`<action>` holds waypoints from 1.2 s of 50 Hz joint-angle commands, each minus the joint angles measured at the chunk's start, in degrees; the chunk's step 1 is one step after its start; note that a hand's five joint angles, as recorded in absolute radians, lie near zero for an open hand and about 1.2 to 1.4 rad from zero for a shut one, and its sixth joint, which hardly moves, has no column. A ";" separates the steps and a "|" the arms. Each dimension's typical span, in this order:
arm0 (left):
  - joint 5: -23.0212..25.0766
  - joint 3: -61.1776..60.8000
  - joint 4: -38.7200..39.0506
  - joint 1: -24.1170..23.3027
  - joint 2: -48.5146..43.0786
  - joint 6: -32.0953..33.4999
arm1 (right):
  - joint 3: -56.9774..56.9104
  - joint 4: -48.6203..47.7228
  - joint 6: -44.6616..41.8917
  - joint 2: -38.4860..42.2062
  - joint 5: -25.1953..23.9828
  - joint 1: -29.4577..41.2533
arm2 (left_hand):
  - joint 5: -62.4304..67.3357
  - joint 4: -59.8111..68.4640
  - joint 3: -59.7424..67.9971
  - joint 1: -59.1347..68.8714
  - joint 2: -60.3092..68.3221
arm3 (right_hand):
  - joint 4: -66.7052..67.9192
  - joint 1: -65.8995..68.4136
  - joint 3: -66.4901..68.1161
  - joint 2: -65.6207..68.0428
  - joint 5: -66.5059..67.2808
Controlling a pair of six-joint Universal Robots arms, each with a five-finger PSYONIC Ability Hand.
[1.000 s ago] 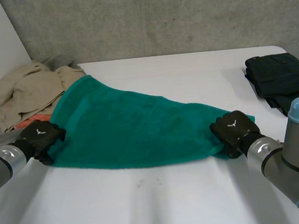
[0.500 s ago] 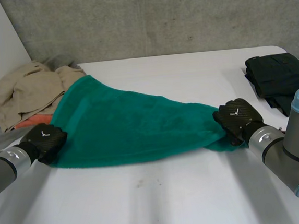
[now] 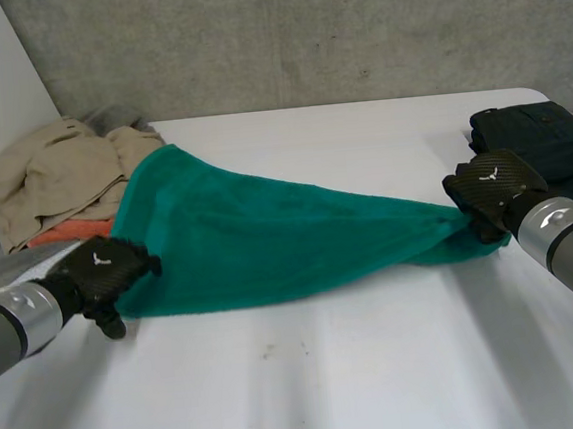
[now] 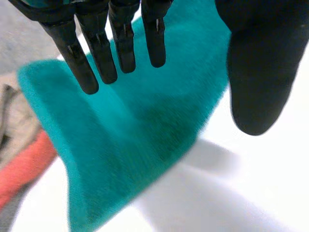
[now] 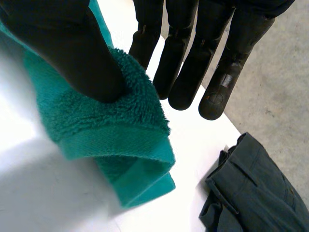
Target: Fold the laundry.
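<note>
A green towel lies stretched across the table's middle, wide at its left end and drawn to a narrow bunch at its right. My left hand hovers at the near left corner with straight fingers and the thumb held apart, open over the towel and gripping none of it. My right hand has the bunched right corner pinched between its thumb and fingers, and the hemmed edge hangs folded below the thumb.
A beige pile of clothes with an orange cloth under it sits at the back left, close to the towel's wide end. A dark folded garment lies just beyond my right hand at the table's right edge.
My right hand has pulled the towel's right corner farther right, drawing the cloth taut and narrow. My left hand has slid right along the near left corner and opened.
</note>
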 commanded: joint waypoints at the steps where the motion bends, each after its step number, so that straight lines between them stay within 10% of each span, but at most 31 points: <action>1: 1.19 0.05 1.73 1.88 -6.12 4.08 | -3.65 -0.53 -0.16 5.06 0.70 -1.24 | 9.37 9.50 8.93 9.67 9.00 | 11.95 23.70 12.18 12.57 13.60; 60: 0.31 12.44 10.43 -3.30 -17.20 3.21 | -1.98 -1.23 -0.25 6.12 0.35 -1.33 | 29.21 29.34 28.78 29.52 28.85 | 11.95 23.70 12.18 12.57 13.60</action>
